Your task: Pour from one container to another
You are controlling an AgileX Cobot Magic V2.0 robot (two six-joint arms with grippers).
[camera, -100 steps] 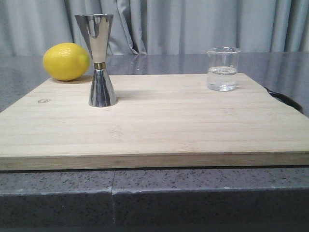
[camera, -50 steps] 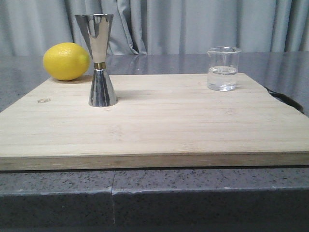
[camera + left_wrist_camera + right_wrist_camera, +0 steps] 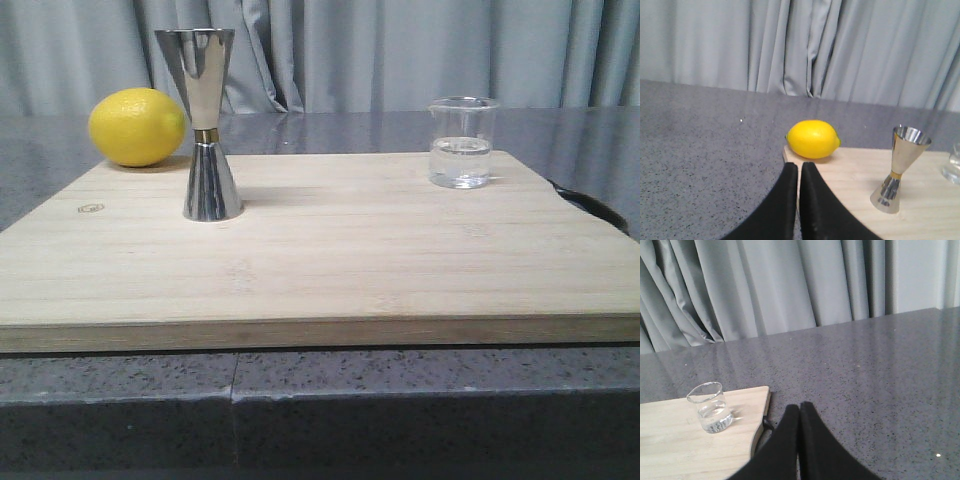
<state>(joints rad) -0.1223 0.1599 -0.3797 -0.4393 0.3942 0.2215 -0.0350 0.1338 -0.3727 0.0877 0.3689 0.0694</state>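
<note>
Both the left gripper (image 3: 799,185) and right gripper (image 3: 799,427) are pressed closed, holding nothing. The right should spread wide, then take the beaker (image 3: 462,142), at the board's (image 3: 320,260) two o'clock, mid-wall and level, well clear of the jigger (image 3: 205,125).

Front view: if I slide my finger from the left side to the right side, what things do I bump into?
Lemon → steel jigger → glass beaker, the last two standing on the wooden board.

I see a bright yellow oval lemon (image 3: 137,127), a shiny steel hourglass jigger (image 3: 205,125) with a gold waist band, a clear glass beaker (image 3: 462,142), a pale bamboo board (image 3: 320,270), and a speckled grey stone bench (image 3: 400,400).
</note>
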